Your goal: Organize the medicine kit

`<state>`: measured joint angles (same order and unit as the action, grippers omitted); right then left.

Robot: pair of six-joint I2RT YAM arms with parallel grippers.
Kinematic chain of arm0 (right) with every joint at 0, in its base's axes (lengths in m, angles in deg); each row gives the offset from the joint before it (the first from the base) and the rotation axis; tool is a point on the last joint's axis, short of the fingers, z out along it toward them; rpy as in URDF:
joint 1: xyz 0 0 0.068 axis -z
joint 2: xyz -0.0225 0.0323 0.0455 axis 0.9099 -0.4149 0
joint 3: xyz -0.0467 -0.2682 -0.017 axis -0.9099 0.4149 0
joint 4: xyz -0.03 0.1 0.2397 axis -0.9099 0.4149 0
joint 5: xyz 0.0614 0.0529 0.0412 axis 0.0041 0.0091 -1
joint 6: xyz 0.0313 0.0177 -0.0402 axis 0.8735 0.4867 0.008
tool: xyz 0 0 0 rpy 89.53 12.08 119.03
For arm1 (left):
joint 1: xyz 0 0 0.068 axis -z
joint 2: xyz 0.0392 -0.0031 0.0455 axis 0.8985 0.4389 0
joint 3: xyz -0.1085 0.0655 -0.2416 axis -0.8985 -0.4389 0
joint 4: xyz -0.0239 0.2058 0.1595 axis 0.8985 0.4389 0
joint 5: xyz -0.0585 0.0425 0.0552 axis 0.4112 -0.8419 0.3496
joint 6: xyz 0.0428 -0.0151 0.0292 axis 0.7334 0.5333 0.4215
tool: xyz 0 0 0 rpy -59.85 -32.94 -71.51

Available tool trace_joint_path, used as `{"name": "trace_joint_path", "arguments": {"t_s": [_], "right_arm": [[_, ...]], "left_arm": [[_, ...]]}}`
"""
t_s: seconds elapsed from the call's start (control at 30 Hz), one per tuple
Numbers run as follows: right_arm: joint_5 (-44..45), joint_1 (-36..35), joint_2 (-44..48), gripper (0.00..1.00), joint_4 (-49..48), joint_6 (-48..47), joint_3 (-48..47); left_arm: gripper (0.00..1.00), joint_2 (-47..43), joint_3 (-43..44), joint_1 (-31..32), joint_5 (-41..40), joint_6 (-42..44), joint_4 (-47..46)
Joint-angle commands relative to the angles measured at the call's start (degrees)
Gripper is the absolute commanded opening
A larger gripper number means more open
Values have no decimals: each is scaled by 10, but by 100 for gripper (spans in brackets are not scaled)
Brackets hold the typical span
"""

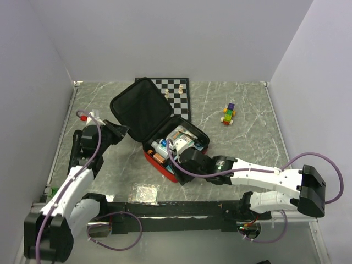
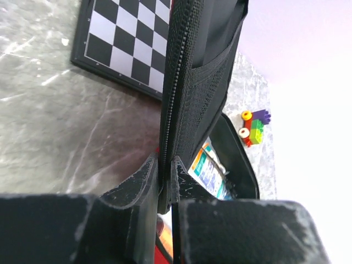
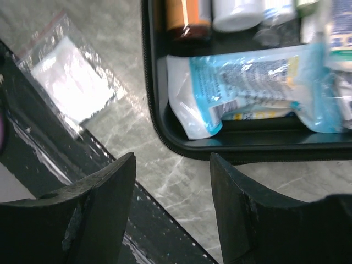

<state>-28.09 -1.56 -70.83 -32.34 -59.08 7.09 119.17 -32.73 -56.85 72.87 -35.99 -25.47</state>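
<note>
The medicine kit (image 1: 147, 113) lies open mid-table, red outside with black lining, its lid raised toward the back left. Its tray holds packets, bottles and a blue-and-white pouch (image 3: 247, 88). My left gripper (image 1: 120, 132) is shut on the lid's zippered edge (image 2: 168, 132) and holds the lid up on edge. My right gripper (image 1: 184, 157) is open and empty, just over the tray's near rim (image 3: 220, 147), fingers (image 3: 242, 209) above bare table.
A black-and-white chessboard (image 1: 179, 96) with a few pieces lies behind the kit. A small block toy (image 1: 229, 114) sits at the back right. A clear bag with a white pad (image 1: 144, 193) lies by the near rail (image 1: 181, 209), and shows in the right wrist view (image 3: 71, 82).
</note>
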Motion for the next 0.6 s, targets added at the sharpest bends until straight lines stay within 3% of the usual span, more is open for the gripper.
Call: {"name": "trace_joint_path", "arguments": {"t_s": [0.0, 0.17, 0.33, 0.57], "right_arm": [[43, 14, 10, 64, -27, 27, -54], [34, 72, 10, 70, -36, 83, -102], [-111, 199, 8, 74, -78, 145, -120], [-234, 285, -46, 80, -92, 188, -185]], "left_arm": [[4, -64, 2, 8, -22, 29, 15], [7, -86, -6, 94, -79, 56, 15], [9, -77, 16, 185, -155, 98, 26], [15, -62, 31, 281, -237, 166, 8]]}}
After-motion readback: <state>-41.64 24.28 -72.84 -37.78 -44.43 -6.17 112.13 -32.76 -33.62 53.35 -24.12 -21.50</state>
